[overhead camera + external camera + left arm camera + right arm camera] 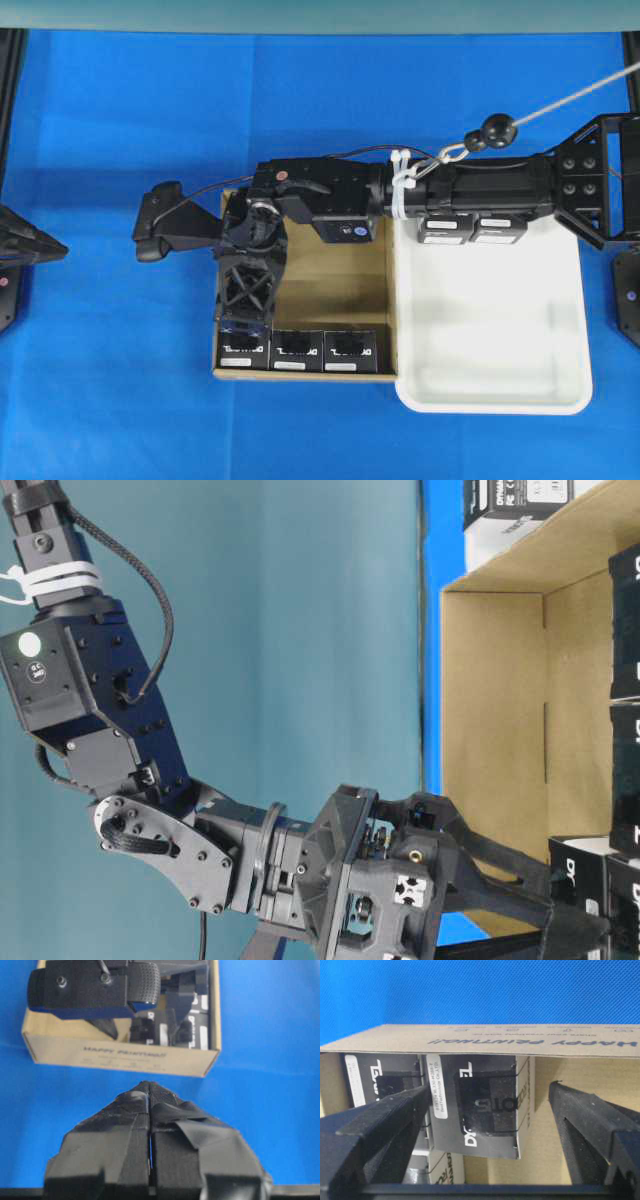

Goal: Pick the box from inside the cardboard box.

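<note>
Right fingers [485, 1125] spread wide, empty, straddling the box [482, 1107] at carton's [350, 290] 7 o'clock corner. Left fingers [150, 1110] pressed together, idle. Advice: sink lower, centre box between pads, then close squarely, clear of its neighbour.

Robot test cell in a laboratory setting.
A desk [120, 120] draped in plain blue cloth stood before a bare teal backdrop [300, 630], with black frame struts [10, 80] at its edges and a cable-tied robot arm [480, 185] reaching across.
</note>
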Controlling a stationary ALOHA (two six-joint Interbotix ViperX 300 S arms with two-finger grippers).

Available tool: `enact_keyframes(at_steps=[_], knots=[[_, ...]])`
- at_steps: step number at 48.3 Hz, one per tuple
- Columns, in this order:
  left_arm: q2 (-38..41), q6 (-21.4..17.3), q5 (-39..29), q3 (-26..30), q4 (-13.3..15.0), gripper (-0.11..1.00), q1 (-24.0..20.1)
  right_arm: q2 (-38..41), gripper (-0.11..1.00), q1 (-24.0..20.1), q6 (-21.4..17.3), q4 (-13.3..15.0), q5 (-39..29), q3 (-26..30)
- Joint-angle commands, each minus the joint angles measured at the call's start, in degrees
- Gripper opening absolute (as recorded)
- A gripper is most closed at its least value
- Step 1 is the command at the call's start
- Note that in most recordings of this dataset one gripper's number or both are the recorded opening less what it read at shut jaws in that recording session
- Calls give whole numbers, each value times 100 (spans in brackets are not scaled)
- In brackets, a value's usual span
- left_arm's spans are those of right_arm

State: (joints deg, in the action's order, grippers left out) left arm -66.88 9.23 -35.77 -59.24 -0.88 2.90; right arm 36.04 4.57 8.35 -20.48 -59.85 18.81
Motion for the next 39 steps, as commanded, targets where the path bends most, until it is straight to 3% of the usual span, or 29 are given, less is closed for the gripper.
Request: enact_keyframes(at_steps=[1, 17, 39], knots=[[35, 9, 35, 176, -18, -6, 9, 35, 100, 9, 9, 0, 35, 0], [35, 53, 35, 167, -18, -6, 9, -9, 100, 220, 18, 18, 62, -114], [35, 193, 26, 176, -9, -6, 9, -44, 100, 606, 325, 105, 123, -158]])
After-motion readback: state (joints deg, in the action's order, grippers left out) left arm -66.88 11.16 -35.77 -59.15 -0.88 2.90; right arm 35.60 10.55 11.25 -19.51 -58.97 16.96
